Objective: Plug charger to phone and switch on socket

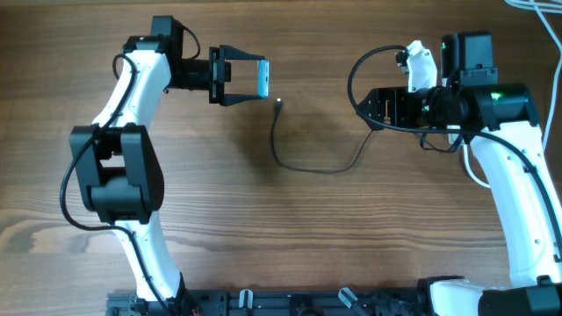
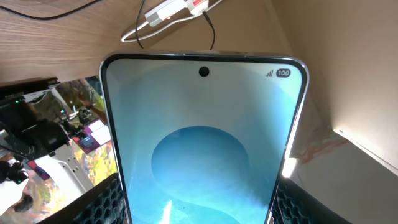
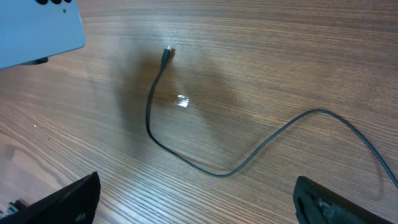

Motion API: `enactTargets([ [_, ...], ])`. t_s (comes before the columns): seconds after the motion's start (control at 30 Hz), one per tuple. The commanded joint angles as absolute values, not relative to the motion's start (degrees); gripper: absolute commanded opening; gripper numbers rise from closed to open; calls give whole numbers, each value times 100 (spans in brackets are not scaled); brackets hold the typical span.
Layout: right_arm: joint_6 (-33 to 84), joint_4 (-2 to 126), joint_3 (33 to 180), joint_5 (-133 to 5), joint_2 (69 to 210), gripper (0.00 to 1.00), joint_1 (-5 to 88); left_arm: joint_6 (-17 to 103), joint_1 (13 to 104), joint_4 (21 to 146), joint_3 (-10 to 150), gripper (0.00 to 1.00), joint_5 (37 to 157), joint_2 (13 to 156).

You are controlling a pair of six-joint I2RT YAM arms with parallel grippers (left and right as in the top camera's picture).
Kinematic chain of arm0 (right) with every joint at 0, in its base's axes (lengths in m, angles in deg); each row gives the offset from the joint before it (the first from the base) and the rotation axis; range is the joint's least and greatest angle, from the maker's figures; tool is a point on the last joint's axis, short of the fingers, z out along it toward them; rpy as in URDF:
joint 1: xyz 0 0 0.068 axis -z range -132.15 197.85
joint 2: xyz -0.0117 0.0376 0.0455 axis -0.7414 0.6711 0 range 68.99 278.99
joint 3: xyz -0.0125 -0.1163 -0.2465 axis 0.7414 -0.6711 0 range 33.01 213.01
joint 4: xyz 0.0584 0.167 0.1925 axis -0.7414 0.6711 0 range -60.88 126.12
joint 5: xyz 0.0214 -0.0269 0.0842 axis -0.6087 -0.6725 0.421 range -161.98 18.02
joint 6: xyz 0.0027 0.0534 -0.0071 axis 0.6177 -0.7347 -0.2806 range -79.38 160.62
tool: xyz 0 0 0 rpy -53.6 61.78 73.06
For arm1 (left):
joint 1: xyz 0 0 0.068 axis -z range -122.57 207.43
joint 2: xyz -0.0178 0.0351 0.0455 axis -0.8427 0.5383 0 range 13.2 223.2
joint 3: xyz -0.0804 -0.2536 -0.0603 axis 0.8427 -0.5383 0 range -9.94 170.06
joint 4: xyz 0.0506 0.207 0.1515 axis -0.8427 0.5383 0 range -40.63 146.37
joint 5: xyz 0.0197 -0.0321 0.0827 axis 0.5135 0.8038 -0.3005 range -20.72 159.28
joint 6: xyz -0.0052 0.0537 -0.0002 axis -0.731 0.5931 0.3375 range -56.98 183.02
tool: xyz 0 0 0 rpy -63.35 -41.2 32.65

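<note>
My left gripper (image 1: 239,77) is shut on the phone (image 1: 262,77) and holds it above the table; the phone's light-blue screen (image 2: 205,143) fills the left wrist view between the jaws. The charger, a thin black cable (image 1: 303,168), curves across the table with its connector tip (image 1: 278,103) lying free just right of and below the phone. The tip also shows in the right wrist view (image 3: 166,53). The white socket (image 1: 420,65) lies at the back right, partly hidden by my right arm; it also shows in the left wrist view (image 2: 166,10). My right gripper (image 1: 364,107) is open and empty above the cable (image 3: 186,158).
A thick white cord (image 1: 551,35) runs along the far right edge. The wooden table (image 1: 263,237) is bare in front. A black rail (image 1: 299,303) lines the near edge. Beyond the phone's left edge, equipment off the table (image 2: 43,143) shows.
</note>
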State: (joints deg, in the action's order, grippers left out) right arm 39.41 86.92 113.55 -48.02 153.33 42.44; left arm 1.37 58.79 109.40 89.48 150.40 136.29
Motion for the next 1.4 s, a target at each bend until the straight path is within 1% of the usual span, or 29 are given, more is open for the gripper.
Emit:
enactTargets([
  [0.0, 3893, 8681, 11387, -4797, 15399, 100, 4268, 128, 5864, 10943, 9096, 66, 15366, 13404],
  [0.47, 3865, 8666, 11387, -4736, 15399, 100, 4266, 152, 5982, 10940, 9096, 66, 15272, 13404],
  [0.63, 3858, 8657, 11387, -4329, 15399, 100, 4266, 170, 6006, 10943, 9096, 66, 14719, 13404],
  [0.73, 3430, 8472, 11387, -4174, 15399, 100, 4255, 165, 6072, 10945, 9096, 66, 14233, 13404],
  [0.8, 3401, 8349, 11387, -4026, 15399, 100, 4181, 100, 6111, 10945, 9096, 66, 13967, 13404],
  [0.93, 3073, 8067, 11387, -4043, 15399, 100, 3785, 58, 6146, 10945, 9096, 66, 13259, 13404],
  [1.03, 2973, 7770, 11387, -4050, 15399, 100, 3431, -55, 6146, 10945, 9096, 65, 13027, 13404],
  [1.2, 1775, 7446, 11387, -5003, 15493, 99, 2824, -350, 6153, 10943, 9096, 64, 12446, 13404],
  [1.27, 1447, 7175, 11387, -5016, 15694, 96, 2572, -370, 6205, 10943, 9096, 64, 12336, 13404],
  [1.37, 1189, 6758, 11387, -5016, 16076, 94, 2240, -372, 6332, 10938, 9096, 65, 12190, 13404],
])
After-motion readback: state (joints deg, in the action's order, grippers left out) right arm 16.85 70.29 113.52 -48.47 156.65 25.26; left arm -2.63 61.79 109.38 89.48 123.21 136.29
